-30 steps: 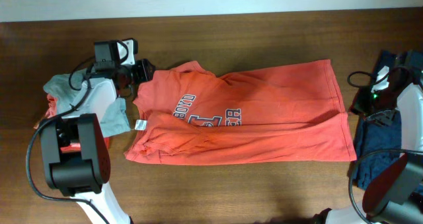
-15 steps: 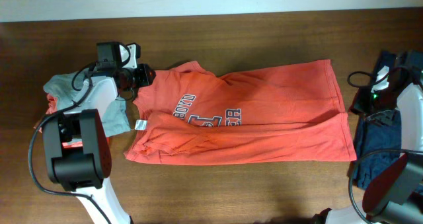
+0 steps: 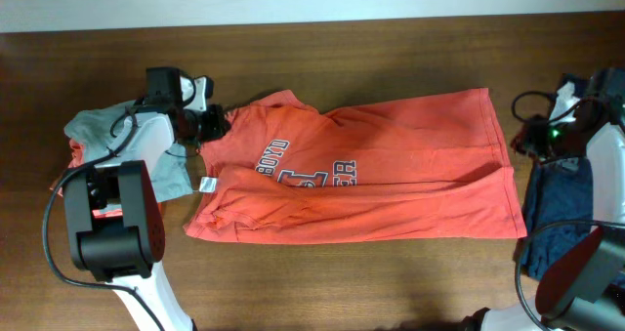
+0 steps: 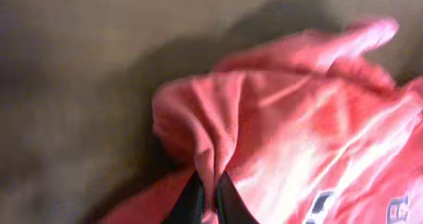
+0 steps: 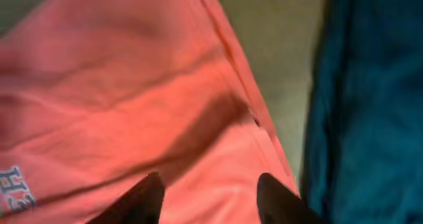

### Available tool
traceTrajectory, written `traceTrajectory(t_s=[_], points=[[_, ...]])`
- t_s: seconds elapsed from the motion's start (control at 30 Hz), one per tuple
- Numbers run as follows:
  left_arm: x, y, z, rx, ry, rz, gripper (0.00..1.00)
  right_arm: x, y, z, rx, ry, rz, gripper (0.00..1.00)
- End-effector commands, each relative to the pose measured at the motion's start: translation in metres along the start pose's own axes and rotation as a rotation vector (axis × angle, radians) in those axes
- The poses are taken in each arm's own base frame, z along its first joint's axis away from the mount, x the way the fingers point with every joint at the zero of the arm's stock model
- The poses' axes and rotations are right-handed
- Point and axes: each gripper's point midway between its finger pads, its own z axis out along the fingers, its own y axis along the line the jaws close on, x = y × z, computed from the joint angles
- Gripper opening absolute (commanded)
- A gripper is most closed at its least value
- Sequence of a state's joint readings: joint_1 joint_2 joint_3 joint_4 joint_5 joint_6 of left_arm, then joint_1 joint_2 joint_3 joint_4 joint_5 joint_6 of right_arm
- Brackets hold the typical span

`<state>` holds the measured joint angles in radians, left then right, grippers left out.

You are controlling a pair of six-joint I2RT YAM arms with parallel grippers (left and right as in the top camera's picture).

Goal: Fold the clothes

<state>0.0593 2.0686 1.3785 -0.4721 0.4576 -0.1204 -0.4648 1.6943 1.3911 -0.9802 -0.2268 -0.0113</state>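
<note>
A coral-red T-shirt [image 3: 391,165] with white-edged navy lettering lies spread across the table, collar end to the left. My left gripper [image 3: 217,124] sits at its upper left corner. In the left wrist view the left gripper [image 4: 207,191] is shut on a raised fold of the T-shirt [image 4: 218,118]. My right gripper [image 3: 530,139] hovers at the shirt's right hem. From the right wrist camera, the right gripper [image 5: 210,184] stands open over the T-shirt [image 5: 132,85], with nothing between its fingers [image 5: 142,197].
A dark navy garment [image 3: 557,209] lies bunched at the right table edge, right beside the hem [image 5: 370,105]. A pale grey-blue shirt [image 3: 98,126] is heaped at the left, over a bit of red cloth [image 3: 74,157]. The brown table [image 3: 391,282] ends at a white wall behind.
My left gripper has shifted slightly right and shut on a fold of the coral-red T-shirt. My right gripper has moved toward the far side of the table and opened a little wider.
</note>
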Motion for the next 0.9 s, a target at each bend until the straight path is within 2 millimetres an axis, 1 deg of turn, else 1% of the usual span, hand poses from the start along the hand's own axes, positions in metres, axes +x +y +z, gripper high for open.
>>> traceTrajectory(t_s=[0.0,0.07,0.13,0.2,0.23,0.27,0.43,0.6,0.77,0.87], points=[[0.011,0.0,-0.006,-0.016,0.05,-0.023,0.03,-0.024,0.024,0.003,-0.089,-0.085,-0.115,0.57],[0.017,0.001,-0.006,-0.022,0.075,-0.027,0.03,-0.036,0.029,0.01,-0.093,-0.123,-0.146,0.59],[0.018,0.001,-0.006,-0.022,0.079,-0.022,0.02,-0.048,0.033,0.018,-0.096,-0.158,-0.165,0.63],[0.017,0.001,-0.006,-0.021,0.073,-0.02,0.02,-0.058,0.037,0.027,-0.101,-0.185,-0.178,0.64],[0.016,0.001,-0.006,-0.021,0.071,-0.019,0.02,-0.063,0.038,0.034,-0.103,-0.196,-0.185,0.65],[0.015,0.001,-0.006,-0.02,0.065,-0.016,0.02,-0.069,0.041,0.046,-0.107,-0.206,-0.196,0.67],[0.01,0.001,-0.006,-0.018,0.045,-0.006,0.02,-0.081,0.045,0.087,-0.117,-0.22,-0.222,0.68],[0.01,0.001,-0.006,-0.018,0.045,-0.006,0.02,-0.095,0.045,0.127,-0.124,-0.263,-0.241,0.68],[0.01,0.001,-0.006,-0.018,0.045,-0.006,0.02,-0.109,0.041,0.155,-0.134,-0.314,-0.198,0.69],[0.01,0.001,-0.006,-0.018,0.045,-0.006,0.03,-0.115,0.047,0.166,-0.165,-0.345,-0.21,0.69]])
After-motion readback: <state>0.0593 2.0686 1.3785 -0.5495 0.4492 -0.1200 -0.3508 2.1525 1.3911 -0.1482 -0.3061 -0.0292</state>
